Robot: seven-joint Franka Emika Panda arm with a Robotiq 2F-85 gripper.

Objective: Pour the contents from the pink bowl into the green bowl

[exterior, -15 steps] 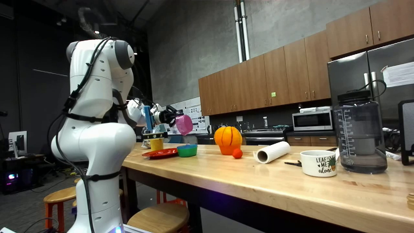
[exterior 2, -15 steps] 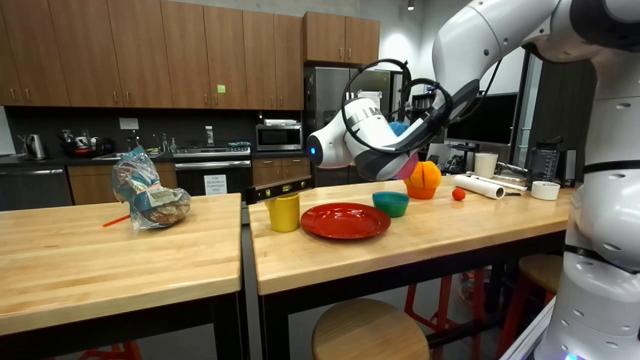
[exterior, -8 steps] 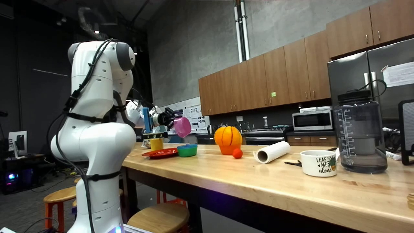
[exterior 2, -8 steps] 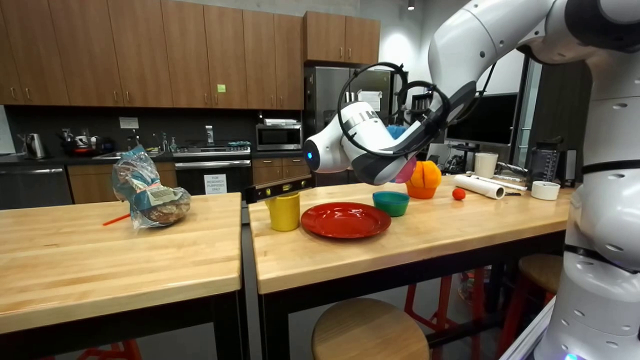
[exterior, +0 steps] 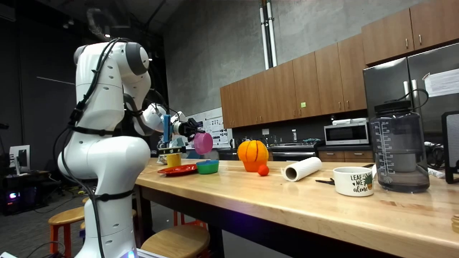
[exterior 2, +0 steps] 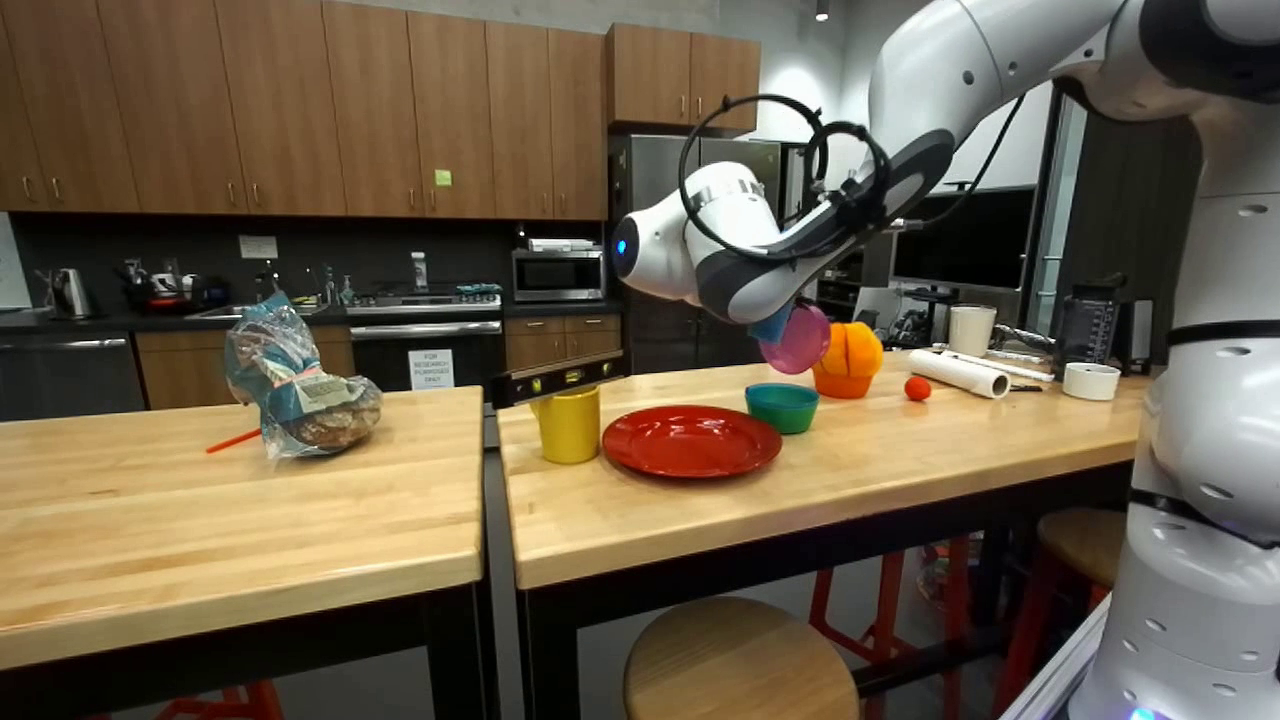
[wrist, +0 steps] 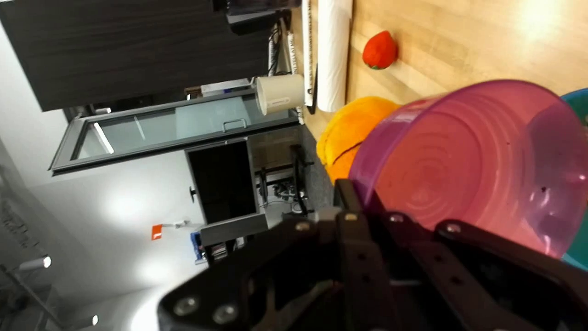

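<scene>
The pink bowl (exterior: 203, 143) is held in the air by its rim, tipped well onto its side, above the green bowl (exterior: 208, 167). It shows tilted in an exterior view (exterior 2: 798, 340) too. My gripper (wrist: 360, 195) is shut on the rim; the wrist view looks into the pink bowl (wrist: 441, 161), where only a few dark specks show. The green bowl stands upright on the table in both exterior views, with blue at its top (exterior 2: 783, 408). In the wrist view only an edge of the green bowl (wrist: 579, 102) shows behind the pink one. Its inside is hidden.
A red plate (exterior 2: 690, 442) and a yellow mug (exterior 2: 570, 427) with a black level (exterior 2: 560, 379) across its top stand beside the green bowl. An orange ribbed ball (exterior: 252, 152), a strawberry (wrist: 380, 49), a paper roll (exterior: 303, 168), a white mug (exterior: 353, 181) and a bottle (exterior: 400, 150) stand further along.
The wrist has turned and my gripper has come down slightly. The pink bowl, mostly behind the arm before in an exterior view, now shows clearly and is tilted differently. The green bowl has not moved.
</scene>
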